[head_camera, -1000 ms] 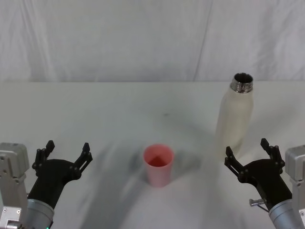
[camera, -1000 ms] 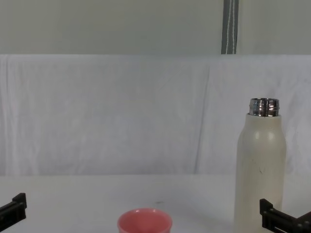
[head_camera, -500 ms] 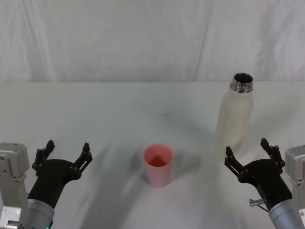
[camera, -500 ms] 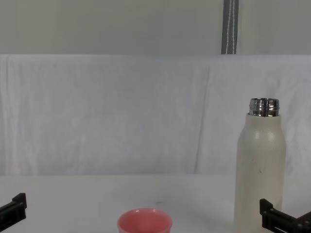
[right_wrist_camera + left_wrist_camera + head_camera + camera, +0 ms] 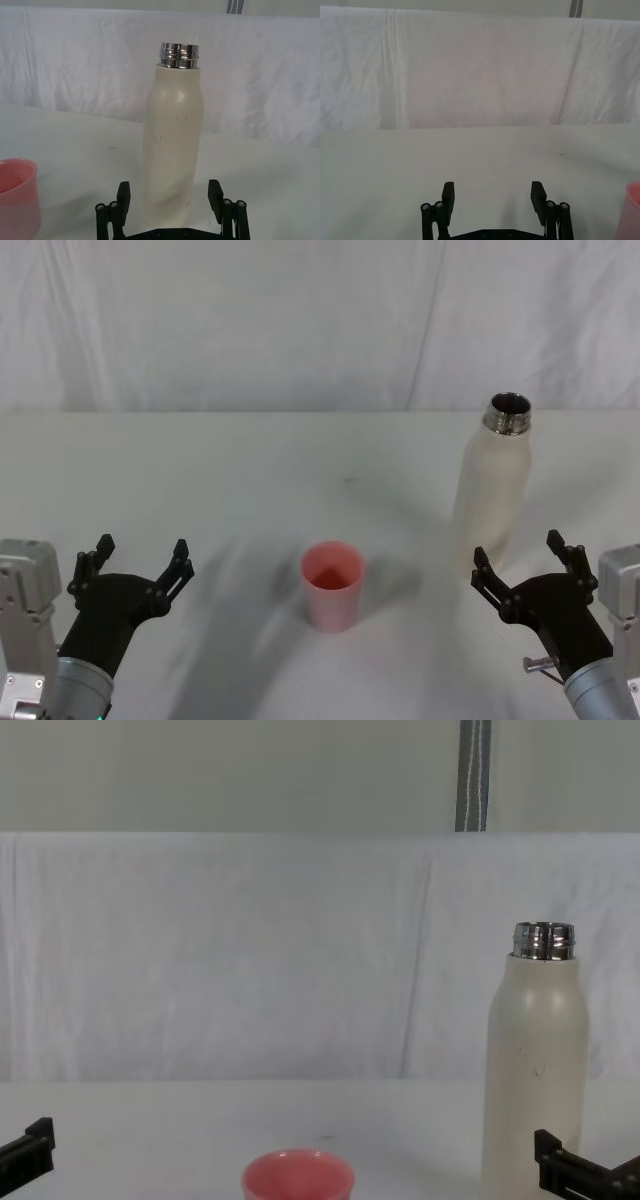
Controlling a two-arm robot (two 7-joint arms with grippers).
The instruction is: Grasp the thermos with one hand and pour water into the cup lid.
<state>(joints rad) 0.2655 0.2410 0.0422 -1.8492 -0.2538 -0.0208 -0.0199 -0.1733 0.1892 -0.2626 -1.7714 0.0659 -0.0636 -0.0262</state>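
The thermos point(image 5: 492, 485) point(image 5: 172, 147) point(image 5: 535, 1065) stands upright on the right of the white table, uncapped, its steel neck open. The pink cup lid point(image 5: 333, 585) point(image 5: 297, 1178) point(image 5: 15, 195) sits upright near the table's middle, left of the thermos. My right gripper point(image 5: 520, 552) point(image 5: 169, 196) is open just in front of the thermos, a little nearer me, not touching it. On the near left my left gripper point(image 5: 142, 557) point(image 5: 492, 195) also stands open, with nothing between its fingers, well apart from the cup lid.
A white cloth hangs as a backdrop point(image 5: 300, 320) behind the table. A small dark speck point(image 5: 347, 479) lies on the table beyond the cup lid.
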